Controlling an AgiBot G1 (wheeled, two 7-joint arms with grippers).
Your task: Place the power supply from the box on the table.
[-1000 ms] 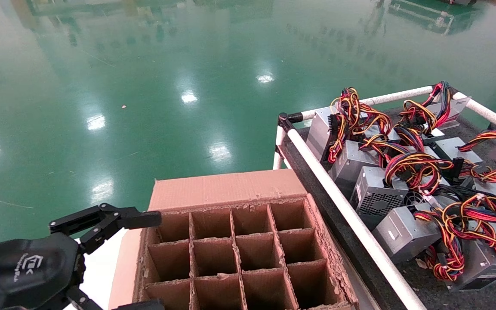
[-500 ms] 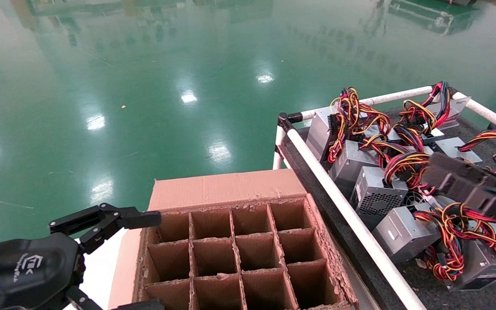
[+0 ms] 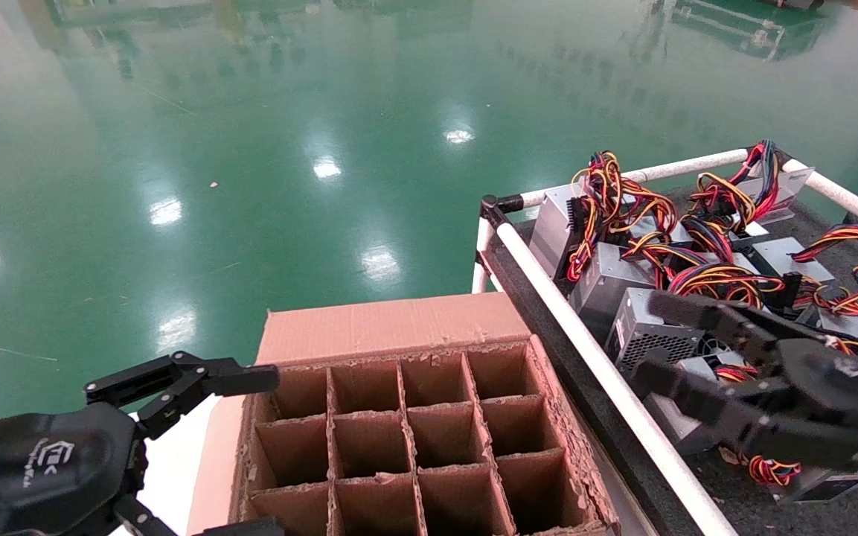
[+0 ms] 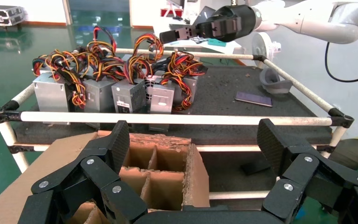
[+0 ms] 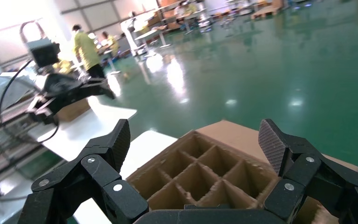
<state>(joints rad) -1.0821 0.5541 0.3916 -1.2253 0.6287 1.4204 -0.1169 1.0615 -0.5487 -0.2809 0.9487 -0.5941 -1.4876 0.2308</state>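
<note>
Right gripper [image 3: 648, 335] had swung in from the robot's right within the last second: absent from the head view at first, then a dark blur over the far units, and at this moment above the near side of the table [image 3: 540, 283], fingers pointing toward the box [image 3: 429, 439]. Its jaws stood wide apart with nothing between them; the right wrist view confirmed this, with both pads [image 5: 272, 144] spread and the box's cells [image 5: 200, 172] visible through the gap.

Left gripper [image 3: 175, 387] sat parked at the box's left edge, unmoved across the three head frames, jaws also apart and empty (left wrist view, pad [image 4: 121, 142]).

Box: every cell visible in the head view looked empty; the nearest row was cut off by the frame edge, so cannot tell for that row.

Power supply: none seen in the box. Silver-grey power supplies with wire bundles [image 3: 696, 402] all lay on the table, crowded along its near rail [image 3: 585, 342], some touching.

Judgement: the right arm appeared to be travelling empty from the table toward the box, i.e. heading for another pick. With the visible cells bare, either a unit remained in the hidden row or the unloading was essentially finished
</note>
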